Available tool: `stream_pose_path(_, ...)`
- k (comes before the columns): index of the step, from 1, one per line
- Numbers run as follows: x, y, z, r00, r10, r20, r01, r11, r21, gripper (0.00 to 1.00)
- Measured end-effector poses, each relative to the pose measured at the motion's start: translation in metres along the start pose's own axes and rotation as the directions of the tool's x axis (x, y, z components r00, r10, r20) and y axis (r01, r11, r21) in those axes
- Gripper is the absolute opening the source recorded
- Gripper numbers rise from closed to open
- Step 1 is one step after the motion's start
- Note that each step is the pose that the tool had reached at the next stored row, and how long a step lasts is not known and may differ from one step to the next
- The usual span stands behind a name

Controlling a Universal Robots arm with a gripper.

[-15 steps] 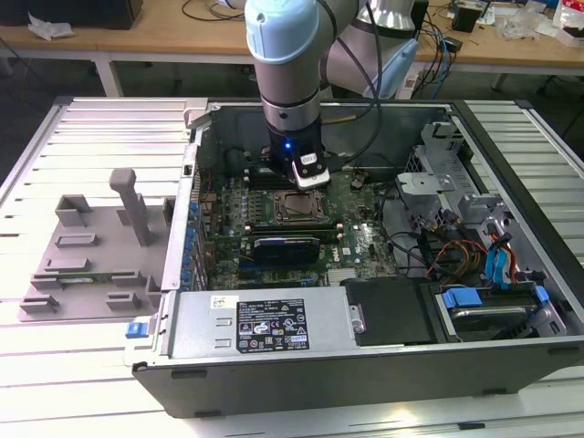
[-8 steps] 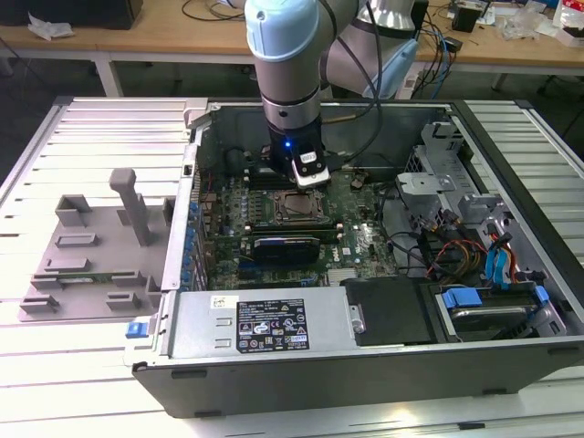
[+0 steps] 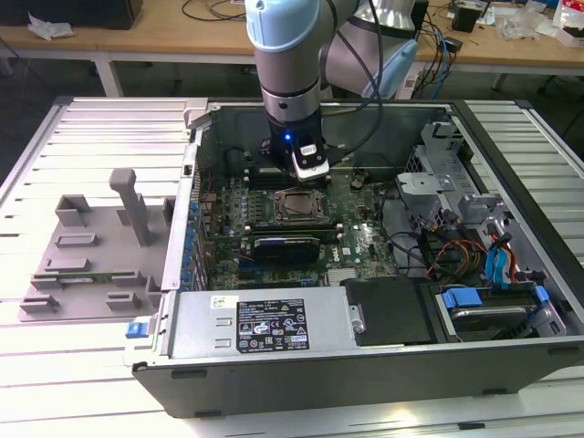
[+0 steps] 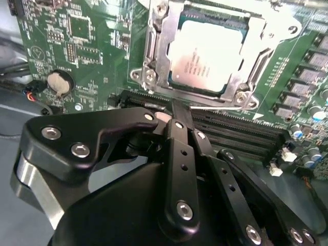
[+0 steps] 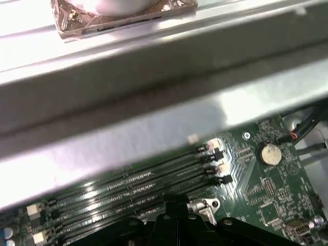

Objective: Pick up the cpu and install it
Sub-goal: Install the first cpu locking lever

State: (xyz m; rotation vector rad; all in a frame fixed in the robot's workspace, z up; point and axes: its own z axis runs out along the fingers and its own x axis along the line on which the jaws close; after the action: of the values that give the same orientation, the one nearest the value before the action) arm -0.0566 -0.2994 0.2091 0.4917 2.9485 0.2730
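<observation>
One black claw (image 4: 175, 110) of jointed metal links, tips pressed together with nothing seen between them, hanging inside the open computer case (image 3: 301, 383) under the grey and pale blue arm (image 3: 287, 55). Seen in the exterior view just above the board, at (image 3: 307, 181).

Just beyond the tips in the second wrist view, one cpu (image 4: 205, 55), a small flat square chip with a pale silver top, lying inside the silver metal socket frame (image 4: 148, 48) on the green circuit board (image 4: 87, 46). Claw and chip apart, not touching. Same chip in the exterior view at (image 3: 297, 204), directly below the arm's wrist.

Between claw and socket, a row of long black memory slots (image 4: 233, 128); about four countable in the first wrist view (image 5: 128, 187), exact number hard to tell. One round silver coin battery (image 4: 60, 82) off to one side on the board, also at (image 5: 270, 152).

Across much of the first wrist view, a blurred grey metal wall (image 5: 154, 102) of the case, the socket mostly hidden by the claw and the picture's lower edge.

Further out in the exterior view: one grey box with a white and black label (image 3: 265, 321) along the case's near edge, one blue-handled drive bay (image 3: 474, 297) toward the exterior view's right, loose coloured cables (image 3: 456, 246) beside it.

Outside the case, toward the exterior view's left, one grey plastic tray with raised blocks (image 3: 82, 246) and one upright post, resting on the white slatted bench (image 3: 55, 137).
</observation>
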Motion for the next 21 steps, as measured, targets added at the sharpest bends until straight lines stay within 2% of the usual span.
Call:
stream_pose_path(11, 0.0031, 0.0033, 0.0031, 1.0, -0.001, 0.0028, 0.001, 1.0, -0.0008, 0.11)
stream_pose_path(21, 0.0041, 0.0017, 0.0105, 0.9999, -0.003, 0.0123, 0.003, 1.0, 0.0009, 0.11)
